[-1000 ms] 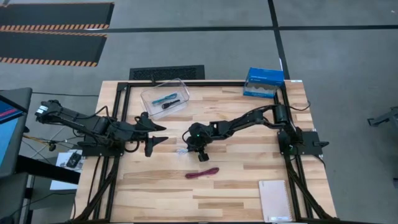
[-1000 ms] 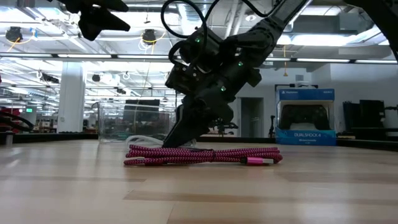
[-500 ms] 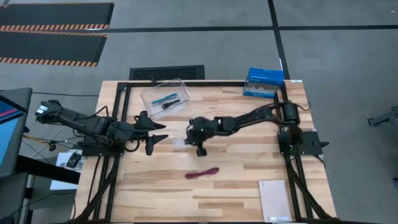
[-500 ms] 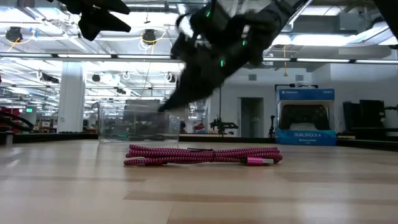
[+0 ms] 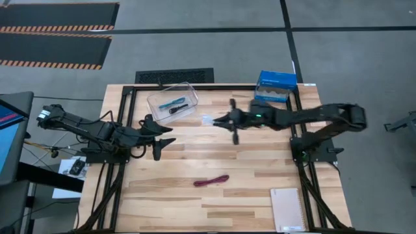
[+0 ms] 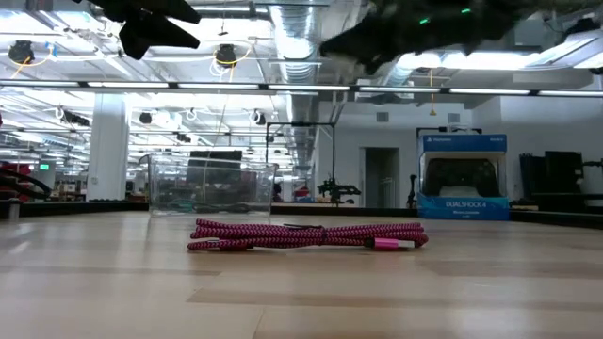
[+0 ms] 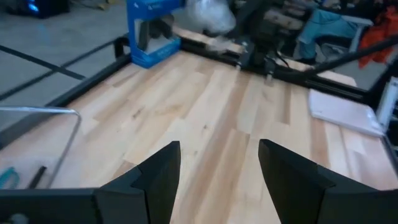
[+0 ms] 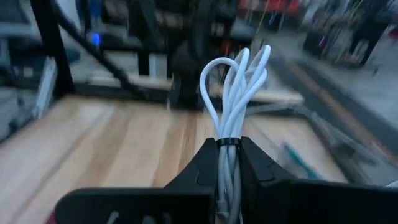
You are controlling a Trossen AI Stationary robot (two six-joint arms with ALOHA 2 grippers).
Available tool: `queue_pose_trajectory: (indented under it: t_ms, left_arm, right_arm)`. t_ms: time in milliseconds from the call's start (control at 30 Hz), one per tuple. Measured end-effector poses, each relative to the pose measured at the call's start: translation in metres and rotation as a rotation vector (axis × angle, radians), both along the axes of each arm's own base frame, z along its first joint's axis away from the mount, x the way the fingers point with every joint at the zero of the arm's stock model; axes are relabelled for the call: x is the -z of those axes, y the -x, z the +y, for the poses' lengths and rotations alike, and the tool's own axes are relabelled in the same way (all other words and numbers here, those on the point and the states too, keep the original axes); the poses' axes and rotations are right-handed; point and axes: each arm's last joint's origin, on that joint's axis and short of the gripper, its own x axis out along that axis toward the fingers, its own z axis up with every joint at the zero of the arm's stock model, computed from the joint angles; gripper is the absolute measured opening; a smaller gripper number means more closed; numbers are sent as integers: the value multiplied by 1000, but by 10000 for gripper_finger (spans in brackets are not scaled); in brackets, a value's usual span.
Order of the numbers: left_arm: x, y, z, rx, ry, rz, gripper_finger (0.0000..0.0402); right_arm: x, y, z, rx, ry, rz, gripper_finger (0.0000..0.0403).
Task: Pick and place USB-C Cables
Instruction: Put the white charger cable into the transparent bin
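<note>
Overhead, the right gripper hangs above the table near a clear bin, fingers clamped on a bundled white cable; gripped at its tie, the loops stay together for dropping in. The bin already holds a black cable and something teal. A red cable lies loose on the wood nearer the front, likely next. The left gripper waits beside the bin, jaws apart and empty
</note>
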Motion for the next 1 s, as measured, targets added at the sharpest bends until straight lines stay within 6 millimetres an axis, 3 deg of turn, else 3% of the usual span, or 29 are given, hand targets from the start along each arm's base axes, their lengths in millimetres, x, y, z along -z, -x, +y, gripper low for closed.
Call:
queue_pose_trajectory:
  t_ms: [267, 467, 733, 1000]
  left_arm:
    - [-12, -4, 0, -8, -61, -111, 205]
    - [-20, -6, 0, 0, -108, -172, 205]
    - [-25, -9, -1, -2, -128, -220, 205]
    - [-26, -51, 2, 36, -311, -341, 205]
  right_arm:
    - [18, 66, 14, 129, -38, -308, 43]
    - [33, 90, 26, 175, -32, -495, 40]
    - [34, 95, 29, 196, -31, -533, 43]
    - [35, 92, 29, 192, -38, -574, 44]
